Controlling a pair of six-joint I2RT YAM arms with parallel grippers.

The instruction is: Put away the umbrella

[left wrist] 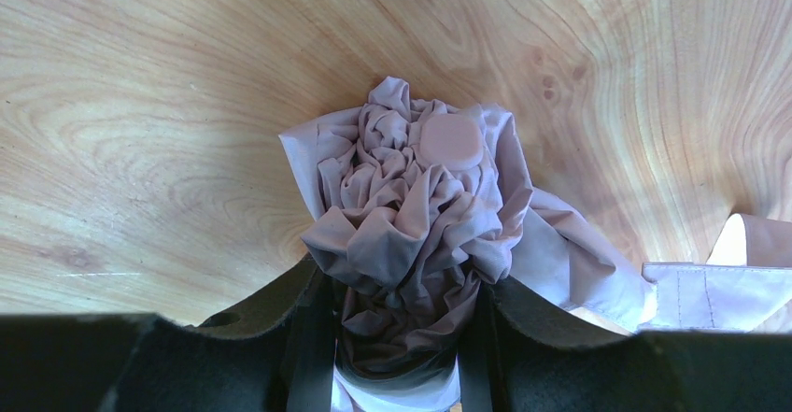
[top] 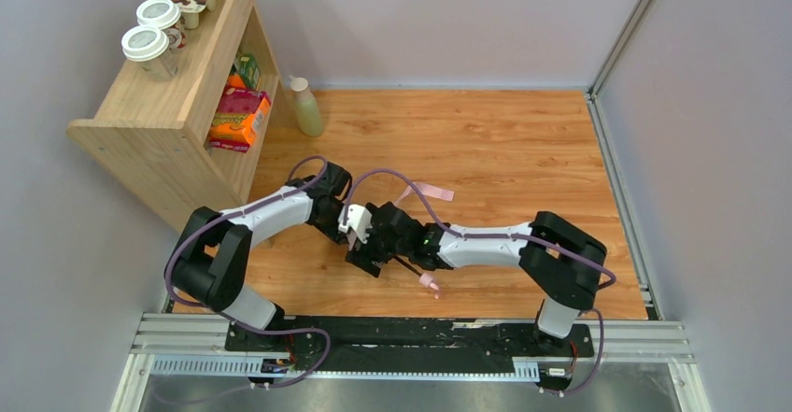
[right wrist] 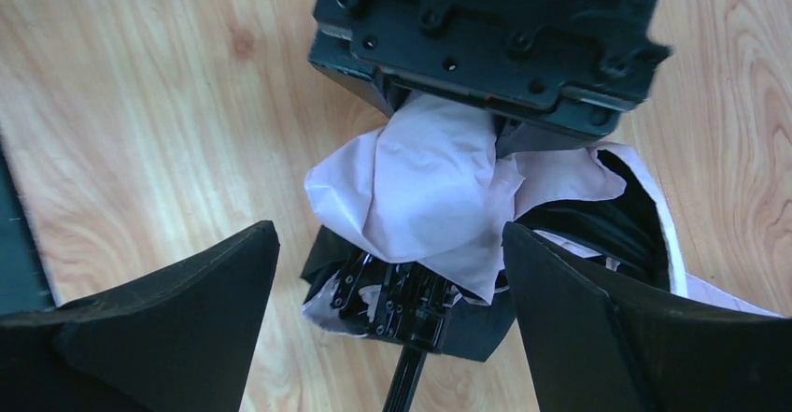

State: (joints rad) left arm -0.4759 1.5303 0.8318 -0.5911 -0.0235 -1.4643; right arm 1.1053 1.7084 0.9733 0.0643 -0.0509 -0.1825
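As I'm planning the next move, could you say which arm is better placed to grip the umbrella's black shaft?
Probably right. The right gripper is open and empty, with the shaft lined up between its fingers; the left gripper is shut on the umbrella by its bunched canopy.

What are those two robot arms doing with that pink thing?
They are working on putting away a pink umbrella on the wooden table. The left gripper is squeezing the umbrella's bunched-up cloth. The right gripper hangs open close by, with a finger on each side of the umbrella, not gripping anything.
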